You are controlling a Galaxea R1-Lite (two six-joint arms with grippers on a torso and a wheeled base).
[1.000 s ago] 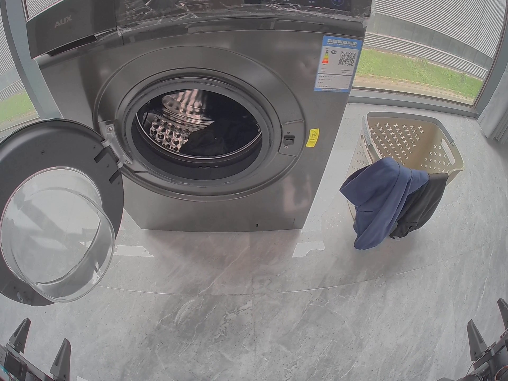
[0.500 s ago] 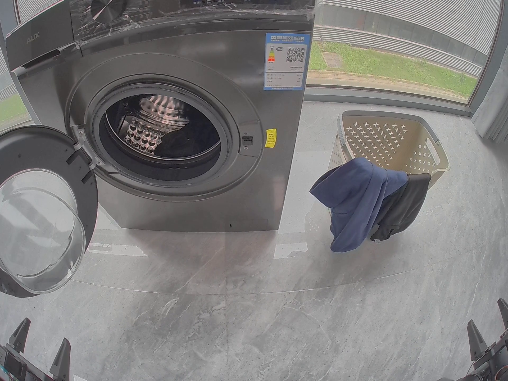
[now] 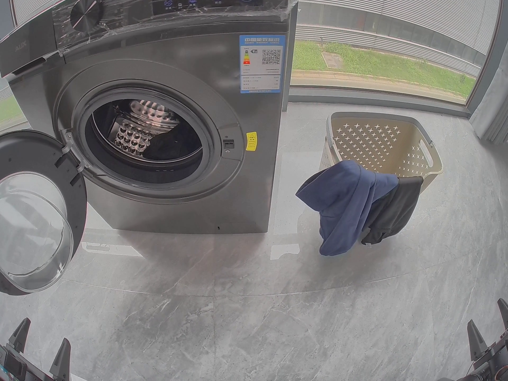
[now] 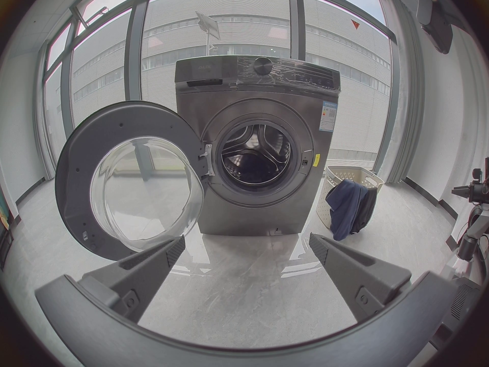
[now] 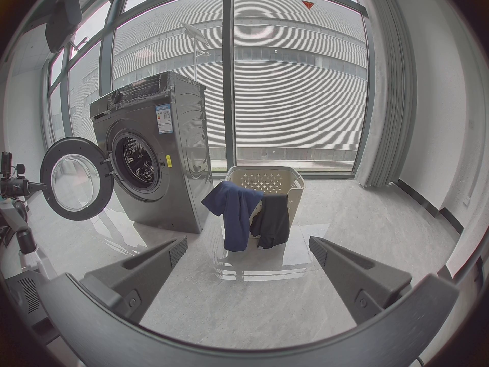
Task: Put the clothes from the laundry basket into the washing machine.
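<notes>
A grey washing machine (image 3: 159,80) stands ahead at left, its round door (image 3: 37,212) swung wide open to the left. Something dark lies inside the drum (image 3: 143,138). To its right stands a beige laundry basket (image 3: 381,138). A blue garment (image 3: 344,202) and a black garment (image 3: 394,210) hang over the basket's near rim. My left gripper (image 3: 41,345) is low at the near left, open and holding nothing. My right gripper (image 3: 489,326) is low at the near right, open too. Both are far from the basket (image 5: 267,182) and the machine (image 4: 254,143).
Grey marble floor (image 3: 254,302) lies open between me and the machine. Tall windows (image 3: 391,33) and a sill run behind the basket. The open door juts out over the floor at left. A curtain (image 5: 387,93) hangs at the right wall.
The whole head view has shifted: the machine and basket now sit further left in the picture, so the camera has moved to the right. Both grippers have moved along with it, open.
</notes>
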